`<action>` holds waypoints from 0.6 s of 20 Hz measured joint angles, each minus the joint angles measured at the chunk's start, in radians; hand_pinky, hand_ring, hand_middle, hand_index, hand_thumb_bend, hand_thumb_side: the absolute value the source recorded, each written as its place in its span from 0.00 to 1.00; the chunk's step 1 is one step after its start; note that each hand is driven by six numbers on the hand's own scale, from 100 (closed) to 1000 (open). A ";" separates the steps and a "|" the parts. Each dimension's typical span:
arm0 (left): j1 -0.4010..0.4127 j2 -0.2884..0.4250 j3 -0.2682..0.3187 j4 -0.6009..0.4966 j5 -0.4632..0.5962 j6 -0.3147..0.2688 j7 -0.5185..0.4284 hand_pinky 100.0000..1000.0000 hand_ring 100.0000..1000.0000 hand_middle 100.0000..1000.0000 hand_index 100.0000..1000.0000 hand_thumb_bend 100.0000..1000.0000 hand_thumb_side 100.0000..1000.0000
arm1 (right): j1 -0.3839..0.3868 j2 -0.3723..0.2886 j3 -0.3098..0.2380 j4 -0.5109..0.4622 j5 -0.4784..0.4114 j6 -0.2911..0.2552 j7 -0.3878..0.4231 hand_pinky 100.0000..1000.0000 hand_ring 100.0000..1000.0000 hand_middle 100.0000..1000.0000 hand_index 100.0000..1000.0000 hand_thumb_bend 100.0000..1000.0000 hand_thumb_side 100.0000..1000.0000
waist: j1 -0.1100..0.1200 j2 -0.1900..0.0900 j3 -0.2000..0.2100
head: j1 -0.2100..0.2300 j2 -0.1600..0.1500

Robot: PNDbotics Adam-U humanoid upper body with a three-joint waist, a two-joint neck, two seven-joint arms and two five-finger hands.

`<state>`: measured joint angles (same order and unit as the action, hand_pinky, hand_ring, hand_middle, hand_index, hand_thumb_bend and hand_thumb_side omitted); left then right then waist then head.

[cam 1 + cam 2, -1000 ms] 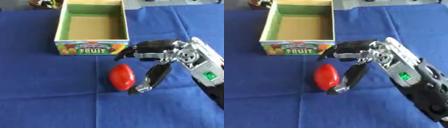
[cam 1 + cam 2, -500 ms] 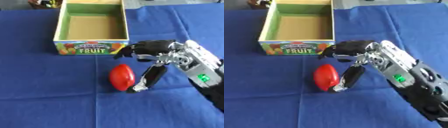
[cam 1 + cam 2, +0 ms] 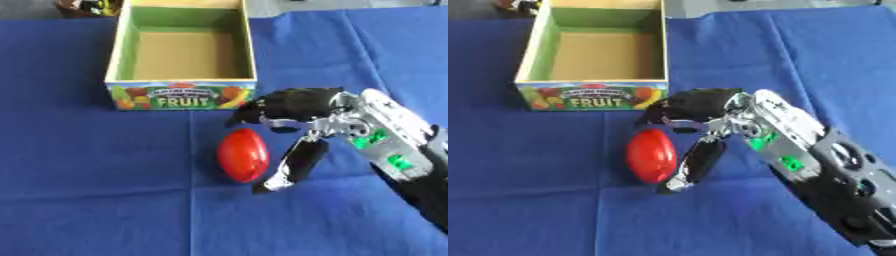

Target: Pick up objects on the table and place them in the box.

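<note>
In the left eye view, a cardboard box [image 3: 181,95] printed with fruit and the word FRUIT stands open at the far side of the blue tablecloth [image 3: 79,170], and its brown floor shows nothing inside. A red, egg-shaped object [image 3: 242,155] lies on the cloth just in front of the box's right corner, not touching the box. The right hand [image 3: 302,107] comes in from the right side and sits beside the object with its fingers spread apart around it: the upper fingers arch over the far end of the red shape, while the thumb [image 3: 289,167] slants down along its right flank, very near or just brushing it. Nothing is clamped yet; the object rests flat on the table. In the right eye view the same layout shows from a slightly shifted angle: the red object lies between the box front and the near table edge, the hand is poised at its right side, and a sliver of blue may separate thumb from object, though contact cannot be settled. The left hand appears in neither view. As a judgement, the task is at its start: the box holds nothing visible, and grasping, lifting, carrying and releasing the red object all remain.
</note>
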<state>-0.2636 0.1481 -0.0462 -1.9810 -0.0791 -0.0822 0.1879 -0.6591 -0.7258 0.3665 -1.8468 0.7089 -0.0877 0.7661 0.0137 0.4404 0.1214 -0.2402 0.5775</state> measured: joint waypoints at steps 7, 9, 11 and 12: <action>-0.001 -0.008 -0.002 0.000 0.000 0.000 0.000 0.36 0.53 0.58 0.78 0.00 1.00 | 0.000 0.010 0.012 0.042 0.026 -0.011 -0.036 0.78 0.82 0.80 1.00 0.48 0.56 | 0.000 0.004 0.001 | -0.001 0.000; -0.001 -0.008 -0.003 0.000 0.000 0.001 0.000 0.36 0.53 0.58 0.78 0.00 1.00 | 0.000 0.013 0.015 0.051 0.028 -0.012 -0.049 0.72 0.77 0.77 0.98 0.47 0.54 | 0.000 0.005 0.001 | -0.001 0.000; -0.001 -0.008 -0.005 0.000 0.000 0.001 0.000 0.36 0.53 0.58 0.78 0.00 1.00 | 0.000 0.017 0.016 0.056 0.028 -0.011 -0.061 0.65 0.73 0.73 0.96 0.47 0.53 | 0.000 0.005 0.001 | -0.001 -0.001; -0.001 -0.008 -0.005 0.000 0.000 0.001 0.000 0.36 0.53 0.58 0.78 0.00 1.00 | 0.000 0.018 0.016 0.059 0.028 -0.011 -0.068 0.62 0.72 0.72 0.95 0.47 0.52 | 0.000 0.005 0.001 | -0.001 -0.001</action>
<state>-0.2643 0.1402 -0.0511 -1.9810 -0.0790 -0.0810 0.1883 -0.6593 -0.7077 0.3824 -1.7881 0.7373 -0.0988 0.6979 0.0139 0.4456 0.1223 -0.2412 0.5770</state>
